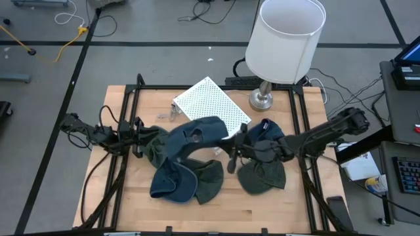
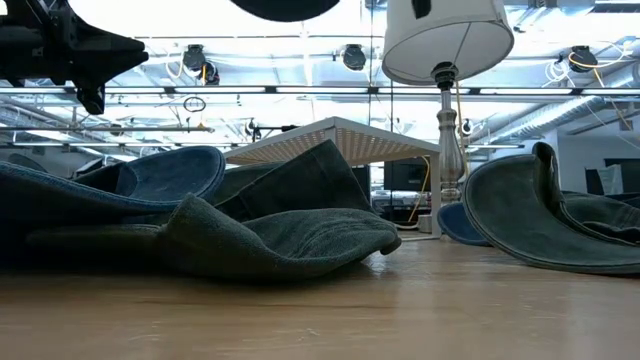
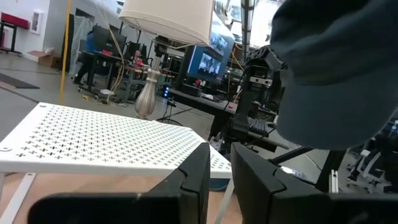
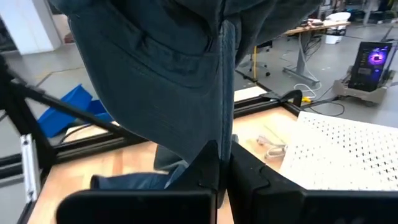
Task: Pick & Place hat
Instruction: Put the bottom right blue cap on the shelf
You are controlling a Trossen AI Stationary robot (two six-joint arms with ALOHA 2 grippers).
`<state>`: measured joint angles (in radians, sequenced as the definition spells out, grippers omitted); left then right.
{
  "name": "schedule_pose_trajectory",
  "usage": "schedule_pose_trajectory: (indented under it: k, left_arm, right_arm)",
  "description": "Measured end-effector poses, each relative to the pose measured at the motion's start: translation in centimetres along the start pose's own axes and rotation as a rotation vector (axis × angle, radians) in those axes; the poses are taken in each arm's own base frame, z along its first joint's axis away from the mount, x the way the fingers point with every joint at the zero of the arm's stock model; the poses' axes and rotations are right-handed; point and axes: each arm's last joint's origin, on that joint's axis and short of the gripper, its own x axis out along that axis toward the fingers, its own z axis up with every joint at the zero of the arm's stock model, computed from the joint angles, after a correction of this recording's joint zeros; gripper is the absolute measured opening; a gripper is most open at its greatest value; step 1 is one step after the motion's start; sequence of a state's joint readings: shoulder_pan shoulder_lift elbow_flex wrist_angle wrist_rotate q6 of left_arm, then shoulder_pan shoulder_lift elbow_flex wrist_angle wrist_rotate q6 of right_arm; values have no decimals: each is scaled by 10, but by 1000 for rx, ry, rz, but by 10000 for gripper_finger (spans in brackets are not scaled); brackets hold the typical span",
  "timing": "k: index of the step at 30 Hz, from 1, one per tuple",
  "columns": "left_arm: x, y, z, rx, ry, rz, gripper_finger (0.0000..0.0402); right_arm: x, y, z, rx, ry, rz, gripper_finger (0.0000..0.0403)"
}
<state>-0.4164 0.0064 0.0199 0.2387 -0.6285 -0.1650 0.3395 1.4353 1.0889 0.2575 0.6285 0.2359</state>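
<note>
Hat (image 1: 197, 134) in blue denim hangs above table (image 1: 275, 210) | right gripper (image 4: 224, 163) pinches its fabric | left gripper (image 3: 219, 163) nearly closed, holding nothing, beside perforated white shelf (image 1: 211, 105)

dark blue denim hat (image 1: 197, 137), dark green hat (image 1: 211, 182), navy hat (image 1: 172, 183), white perforated cross-pattern panel (image 1: 211, 105), white lampshade (image 1: 287, 39), silver lamp base (image 1: 261, 99), light wood table (image 1: 216, 213), black arms
</note>
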Motion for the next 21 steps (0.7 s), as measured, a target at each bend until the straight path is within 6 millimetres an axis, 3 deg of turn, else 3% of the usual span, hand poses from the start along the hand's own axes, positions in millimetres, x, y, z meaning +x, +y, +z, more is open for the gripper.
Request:
schedule_pose_trajectory:
  k: [8,21]
  left_arm:
    - [0,-1,0,-36,8,-39,67]
    - [0,0,0,-63,2,-13,67]
  right_arm:
    - [16,-4,0,-36,-75,-22,4]
    - [17,-6,3,-47,-95,-25,4]
